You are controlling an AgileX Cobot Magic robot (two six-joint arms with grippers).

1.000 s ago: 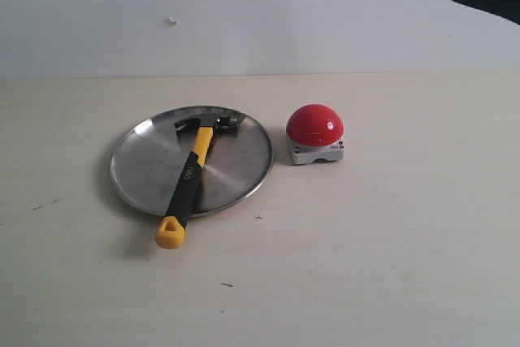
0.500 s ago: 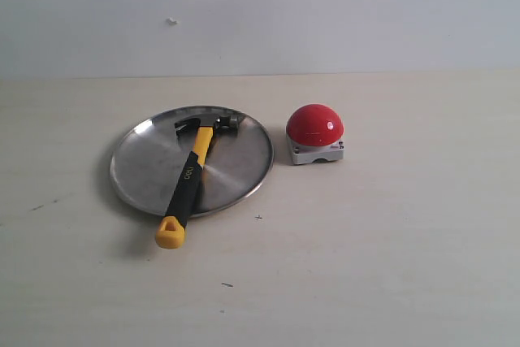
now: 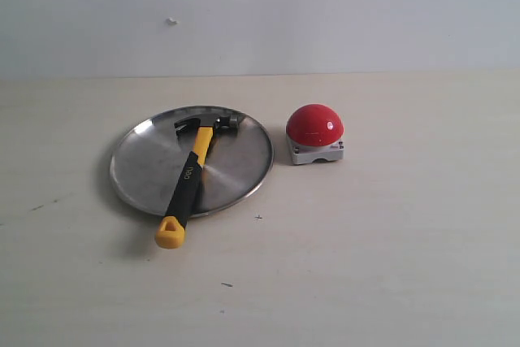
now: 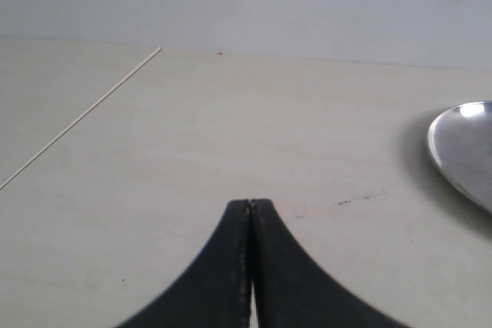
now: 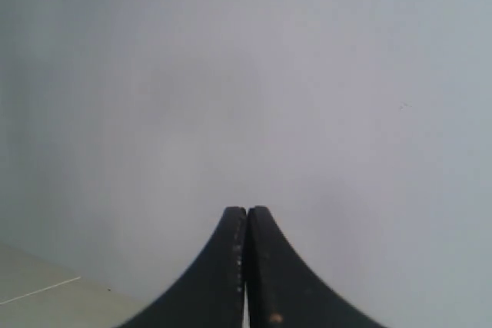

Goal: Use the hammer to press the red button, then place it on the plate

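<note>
The hammer (image 3: 191,172) lies on the plate (image 3: 236,170), its dark head toward the far rim and its looped yellow end overhanging the near rim onto the table. Just right of the plate stands the red button (image 3: 315,125) on its grey base. Neither gripper shows in the exterior view. My left gripper (image 4: 250,203) is shut and empty above the bare table, with the plate's rim (image 4: 461,151) off to one side. My right gripper (image 5: 246,210) is shut and empty, facing the pale wall.
A light wooden table (image 3: 390,249) runs back to a pale wall (image 3: 325,14). A thin seam line (image 4: 84,113) crosses the table in the left wrist view. Small dark specks (image 3: 226,284) dot the near tabletop.
A dark arm part at the exterior view's top right corner one second ago has left the view. The hammer, plate and button have not moved.
</note>
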